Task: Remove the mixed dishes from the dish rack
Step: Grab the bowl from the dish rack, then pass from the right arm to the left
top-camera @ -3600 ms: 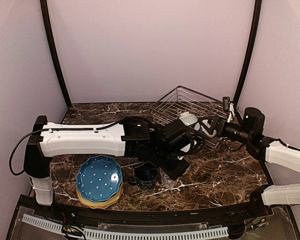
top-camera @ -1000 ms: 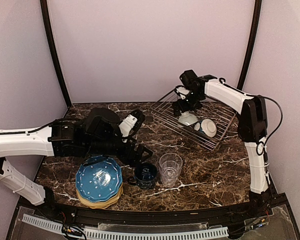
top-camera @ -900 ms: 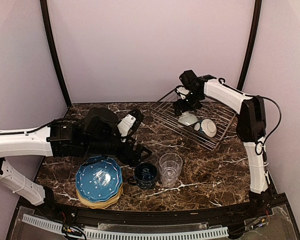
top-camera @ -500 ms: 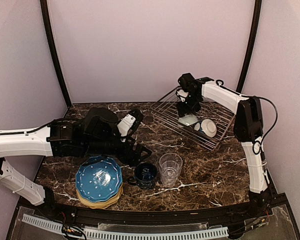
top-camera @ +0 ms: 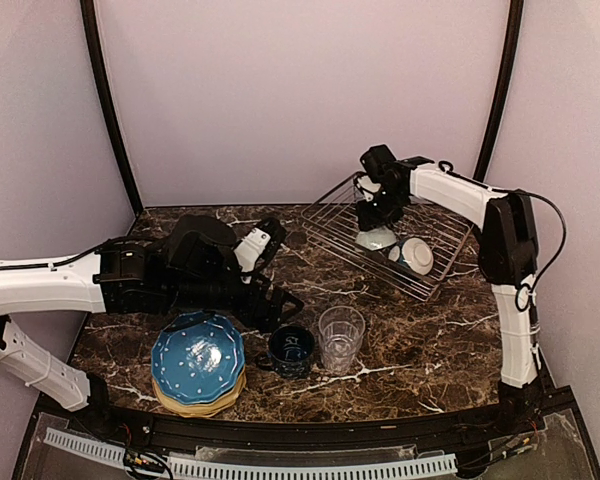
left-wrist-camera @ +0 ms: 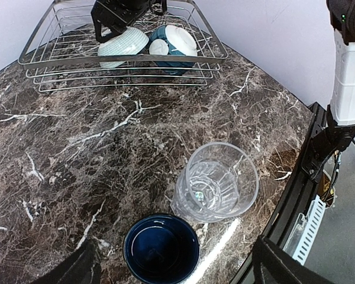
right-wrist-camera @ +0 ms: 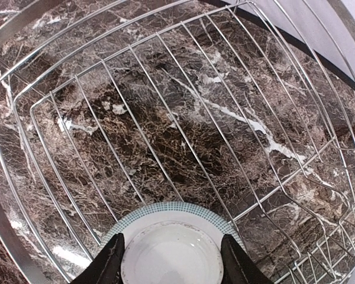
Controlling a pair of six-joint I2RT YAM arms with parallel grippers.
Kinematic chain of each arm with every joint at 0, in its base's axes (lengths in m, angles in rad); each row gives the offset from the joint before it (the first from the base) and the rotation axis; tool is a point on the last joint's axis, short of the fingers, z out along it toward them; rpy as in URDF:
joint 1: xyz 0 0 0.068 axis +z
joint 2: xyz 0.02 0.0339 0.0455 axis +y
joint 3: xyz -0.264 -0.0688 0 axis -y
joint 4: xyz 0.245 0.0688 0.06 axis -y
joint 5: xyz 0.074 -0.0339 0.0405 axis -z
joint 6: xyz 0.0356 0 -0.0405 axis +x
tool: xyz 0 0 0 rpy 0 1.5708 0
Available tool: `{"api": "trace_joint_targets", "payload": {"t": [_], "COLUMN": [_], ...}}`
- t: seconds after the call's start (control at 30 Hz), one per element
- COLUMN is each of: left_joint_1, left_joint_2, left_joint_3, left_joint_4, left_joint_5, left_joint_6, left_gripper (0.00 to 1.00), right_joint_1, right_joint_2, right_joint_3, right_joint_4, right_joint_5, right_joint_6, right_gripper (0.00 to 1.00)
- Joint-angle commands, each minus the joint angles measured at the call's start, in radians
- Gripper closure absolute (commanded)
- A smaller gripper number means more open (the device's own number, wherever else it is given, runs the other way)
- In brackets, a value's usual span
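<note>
From above, we see the dish rack (top-camera: 387, 236) at the worktop's (top-camera: 430, 330) back right, two white bowls (top-camera: 377, 239) inside. Left wrist: the left gripper (left-wrist-camera: 171, 266) is spread above mug (left-wrist-camera: 161, 248) and tumbler (left-wrist-camera: 216, 181). Right wrist: the right gripper (right-wrist-camera: 171, 259) grips a bowl's (right-wrist-camera: 171, 255) foot.

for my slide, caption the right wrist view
Right gripper closed on an overturned white bowl in the wire dish rack.

both arms (top-camera: 40, 285) have white shells, black joints, black end effectors and thin black cables.
</note>
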Motion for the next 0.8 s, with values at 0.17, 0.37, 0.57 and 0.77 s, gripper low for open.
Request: {"api": "trace_joint_targets", "payload": {"t": [0.17, 0.37, 0.57, 0.77], "left_joint_1": [0.011, 0.058, 0.165, 0.286], "left_joint_2": [0.001, 0.003, 0.013, 0.107], "left_joint_3": [0.013, 0.02, 0.007, -0.053], "left_joint_4": [0.019, 0.078, 0.274, 0.742], "left_joint_5": [0.02, 0.111, 0.341, 0.584], "left_joint_6": [-0.031, -0.084, -0.228, -0.57], "left_gripper": [0.12, 0.12, 0.11, 0.1], "right_joint_1": [-0.077, -0.161, -0.22, -0.223], "right_joint_2": [-0.286, -0.427, -0.551, -0.616], "right_joint_3": [-0.271, -0.555, -0.799, -0.927], "right_joint_4": [0.405, 0.695, 1.055, 1.27], "right_joint_5": [-0.146, -0.367, -0.564, -0.682], "right_joint_6": [0.123, 0.268, 0.44, 0.515], "right_gripper": [0.89, 0.93, 0.94, 0.95]}}
